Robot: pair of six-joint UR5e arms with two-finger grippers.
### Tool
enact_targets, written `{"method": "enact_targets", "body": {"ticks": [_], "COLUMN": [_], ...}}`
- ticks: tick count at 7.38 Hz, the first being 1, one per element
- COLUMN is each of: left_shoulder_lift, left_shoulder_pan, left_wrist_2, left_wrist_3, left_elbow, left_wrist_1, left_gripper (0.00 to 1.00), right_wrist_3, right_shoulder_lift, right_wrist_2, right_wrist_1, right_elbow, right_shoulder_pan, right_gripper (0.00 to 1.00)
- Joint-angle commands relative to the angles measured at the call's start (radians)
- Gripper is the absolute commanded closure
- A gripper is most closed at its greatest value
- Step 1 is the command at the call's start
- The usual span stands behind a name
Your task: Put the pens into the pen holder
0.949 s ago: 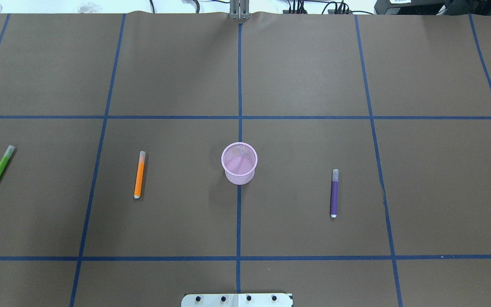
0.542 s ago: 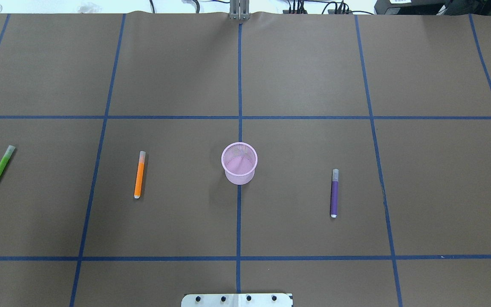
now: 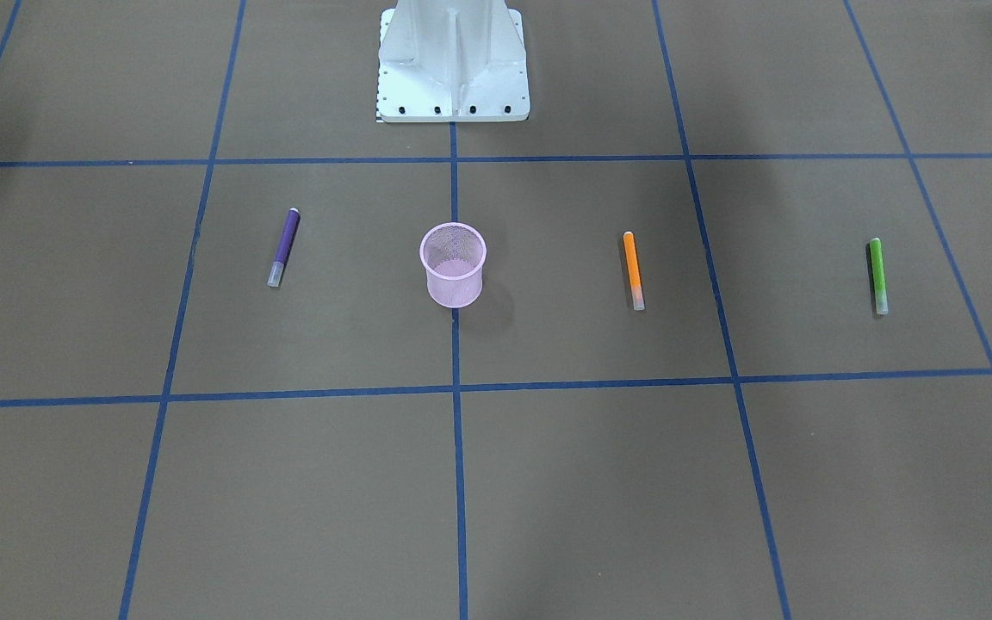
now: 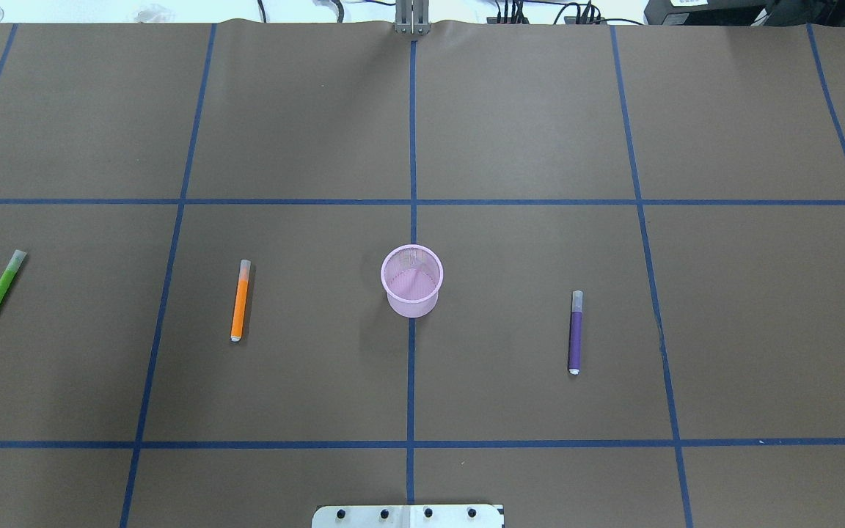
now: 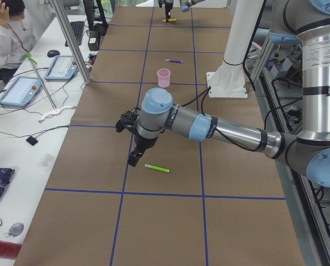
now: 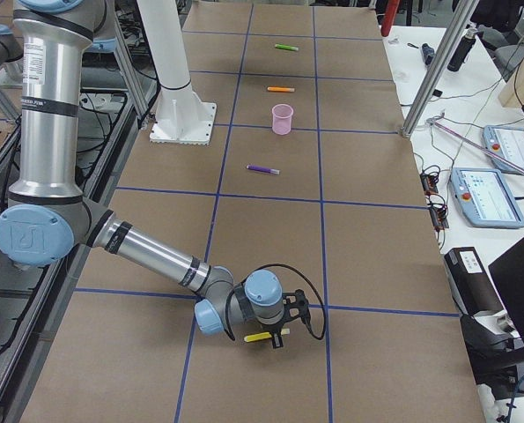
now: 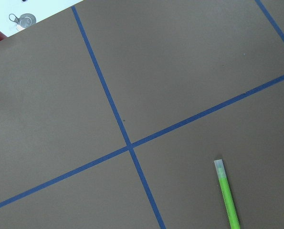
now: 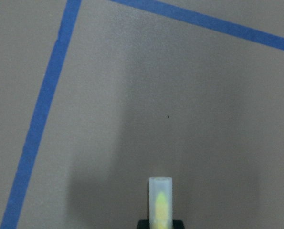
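step: first pickup, holder empty | right gripper [image 6: 279, 331] at yellowish pen [image 6: 255, 337], far right of pen holder [image 4: 411, 281], closed on it | left gripper [image 5: 133, 159] beside green pen [image 5: 156, 168], far left of holder, open or closed can't tell | tip: pinch mid-barrel, upend over rim
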Motion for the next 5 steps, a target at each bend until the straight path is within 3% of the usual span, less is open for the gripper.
{"method": "enact_targets", "body": {"ticks": [1, 2, 4, 5], "left_shoulder_lift": [0.0, 0.0, 0.0, 0.0], "left_shoulder_pan": [0.0, 0.0, 0.001, 0.002], "left_wrist_2": [0.0, 0.0, -0.002, -0.017], "left_wrist_3": [-0.002, -0.002, 0.002, 0.0], "left_elbow": [0.001, 0.001, -0.001, 0.004], "left_wrist_1": [0.0, 0.0, -0.033, -0.064], "left_gripper": [0.0, 0.0, 0.0, 0.0], "right_wrist_3": [0.004, 0.031, 0.307, 0.33], "right_shoulder_lift": [0.001, 0.003, 0.036, 0.08], "right_wrist_2": [0.006, 0.004, 0.007, 0.009], "right_wrist_1": [-0.001, -0.001, 0.004, 0.042], "right_elbow": [0.063, 0.121, 0.332, 0.397], "right_shoulder_pan": [0.003, 0.003, 0.002, -0.039], "right_gripper": [1.0, 1.0, 1.0, 1.0]}}
